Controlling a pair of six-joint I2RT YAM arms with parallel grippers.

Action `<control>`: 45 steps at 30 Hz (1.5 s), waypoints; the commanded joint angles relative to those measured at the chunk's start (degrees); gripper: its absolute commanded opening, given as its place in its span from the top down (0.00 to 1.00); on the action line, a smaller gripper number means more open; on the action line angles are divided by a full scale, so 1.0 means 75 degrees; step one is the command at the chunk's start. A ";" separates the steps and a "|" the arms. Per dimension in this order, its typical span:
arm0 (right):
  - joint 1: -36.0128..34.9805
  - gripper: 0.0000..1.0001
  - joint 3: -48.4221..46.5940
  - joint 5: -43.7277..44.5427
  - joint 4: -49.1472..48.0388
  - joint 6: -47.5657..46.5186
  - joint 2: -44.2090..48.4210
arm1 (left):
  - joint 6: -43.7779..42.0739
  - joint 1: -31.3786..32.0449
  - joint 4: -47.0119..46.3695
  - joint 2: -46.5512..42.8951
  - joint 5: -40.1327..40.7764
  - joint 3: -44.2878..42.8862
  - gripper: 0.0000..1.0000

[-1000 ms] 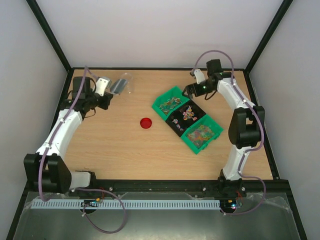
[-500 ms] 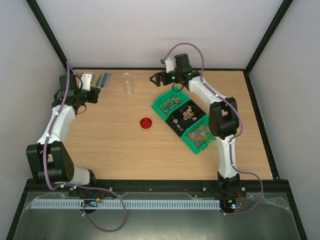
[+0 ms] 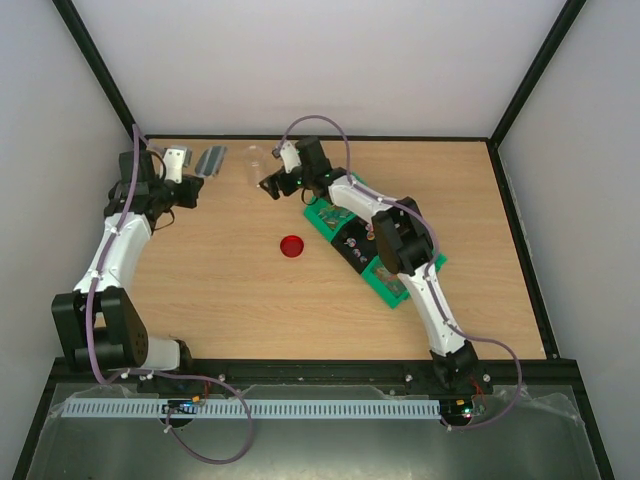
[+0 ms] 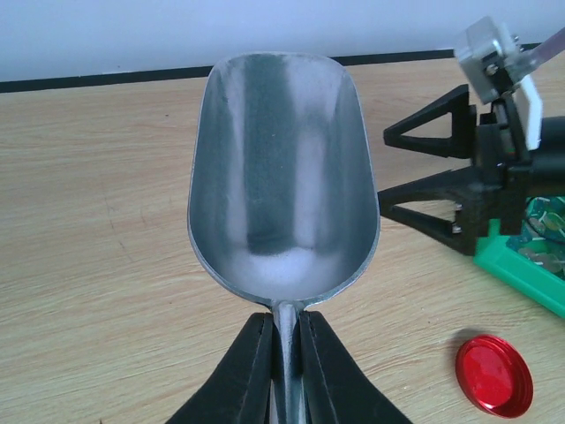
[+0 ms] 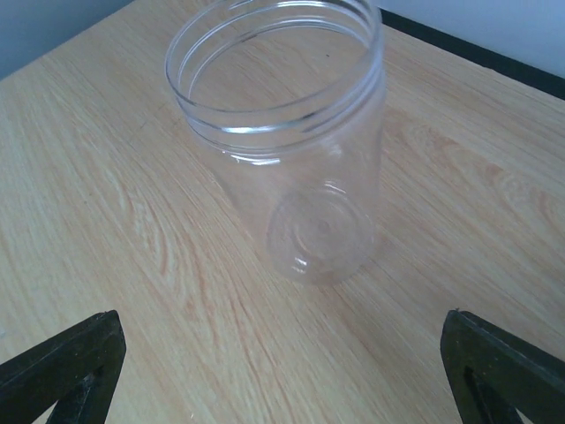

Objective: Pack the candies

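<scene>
Nothing packed yet: your candies (image 4: 546,231) sit in the green tray (image 4: 516,274) toward the right edge, the far-edge jar (image 5: 282,150) empty; left fingers (image 4: 256,371) clench the bare scoop (image 4: 282,168), right fingers (image 5: 503,362) gape, holding nothing

Scoop (image 4: 281,177) brushed metal; jar (image 5: 291,168) clear glossy plastic; table (image 5: 106,221) matt wood.

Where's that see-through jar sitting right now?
In the top view the clear jar stands upright near the table's far edge, left of centre, right of the silver scoop and just beyond the open right gripper.
</scene>
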State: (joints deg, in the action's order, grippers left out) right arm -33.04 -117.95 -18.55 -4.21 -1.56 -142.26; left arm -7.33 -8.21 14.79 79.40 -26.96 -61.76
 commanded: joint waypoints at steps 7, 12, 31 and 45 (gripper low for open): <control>-0.0427 0.01 -0.1150 0.0769 -0.1290 -0.0347 -0.1124 | 0.0139 -0.0135 -0.0255 -0.0324 -0.0138 -0.0109 0.98; -0.0592 0.01 -0.1711 0.1222 -0.1668 -0.0392 -0.1592 | 0.0135 -0.0191 -0.0181 -0.0354 -0.0186 -0.0169 0.98; -0.0693 0.20 -0.2678 0.1326 -0.2798 -0.0165 -0.2324 | 0.0236 -0.0326 -0.0261 -0.0317 -0.0378 -0.0083 0.98; -0.0693 0.41 -0.2072 0.0089 -0.2092 0.0203 -0.1034 | 0.0367 -0.0519 -0.0376 -0.0423 -0.0558 -0.0086 0.98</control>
State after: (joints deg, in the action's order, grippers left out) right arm -37.80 -135.33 -12.29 -21.65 -1.65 -157.49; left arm -5.54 -10.85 14.41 78.06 -29.10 -61.76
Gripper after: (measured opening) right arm 0.650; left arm 0.096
